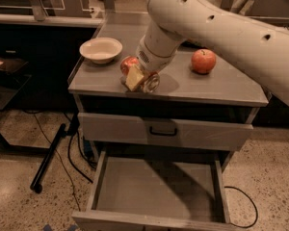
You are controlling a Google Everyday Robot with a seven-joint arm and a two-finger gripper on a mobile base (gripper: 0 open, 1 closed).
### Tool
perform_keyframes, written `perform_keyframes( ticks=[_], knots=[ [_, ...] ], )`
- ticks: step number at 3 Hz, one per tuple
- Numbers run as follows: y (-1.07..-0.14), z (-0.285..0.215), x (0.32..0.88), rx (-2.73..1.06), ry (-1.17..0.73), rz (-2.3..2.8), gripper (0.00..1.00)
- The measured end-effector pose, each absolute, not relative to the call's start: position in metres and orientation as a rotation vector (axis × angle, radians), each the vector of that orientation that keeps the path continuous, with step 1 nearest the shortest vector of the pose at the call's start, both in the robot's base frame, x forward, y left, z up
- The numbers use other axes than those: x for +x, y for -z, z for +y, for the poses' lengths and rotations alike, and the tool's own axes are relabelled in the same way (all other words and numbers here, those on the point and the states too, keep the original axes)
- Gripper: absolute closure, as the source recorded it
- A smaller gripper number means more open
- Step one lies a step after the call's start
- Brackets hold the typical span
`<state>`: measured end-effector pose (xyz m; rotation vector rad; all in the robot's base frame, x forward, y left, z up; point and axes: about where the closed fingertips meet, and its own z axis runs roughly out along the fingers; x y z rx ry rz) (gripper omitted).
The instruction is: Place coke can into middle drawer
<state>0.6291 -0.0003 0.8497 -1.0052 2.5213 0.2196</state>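
Speckled stone floor (24, 148) in dim warm light — black cables (68, 150) trail beside a grey cabinet (216, 86), and a dark desk (9, 81) stands at the left. The gripper (139, 78) clasps the coke can (130, 64) just over the cabinet top.
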Motion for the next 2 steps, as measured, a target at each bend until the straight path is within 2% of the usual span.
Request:
perform_keyframes(
  ticks=[2],
  knots=[
    [-0.86,-0.009,0.568,-1.019,-0.231,2.538,1.0]
  ],
)
